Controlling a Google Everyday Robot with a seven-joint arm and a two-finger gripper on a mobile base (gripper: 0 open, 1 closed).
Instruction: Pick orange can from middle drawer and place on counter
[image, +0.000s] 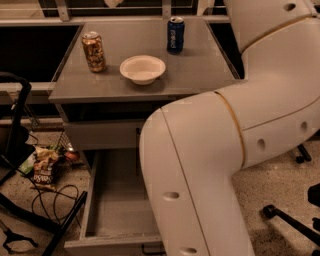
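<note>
1. Camera view, far left on the floor: a crinkled snack bag (44, 170) lies beside loose black cables (55, 197), both soft and well apart from the work.
2. The middle drawer (91, 200) stands pulled open below the counter (200, 75). It is a smooth grey box with tall, straight walls. No can shows on the part of its floor that is visible.
3. The orange can (94, 51) stands upright on the counter near the left rear corner. It is a thin metal cylinder with mottled orange-brown print and a silver lid. I judge the placing done.
4. The tool (114, 2) shows only as a pale sliver at the top edge, above and slightly right of the orange can and apart from it. I cannot tell whether it is open or closed.
5. What is left is probably the retreat. It is best made straight up and away, since a tall narrow can on a slick surface would tip at a sideways brush.
6. A white bowl (142, 68), shallow, round and matte, sits just right of the orange can.
7. A blue can (175, 34) stands upright farther back, its skin glossy.
8. The arm (225, 150), with its large, smooth white rounded shells, fills the right foreground and hides the drawer's right side.
</note>
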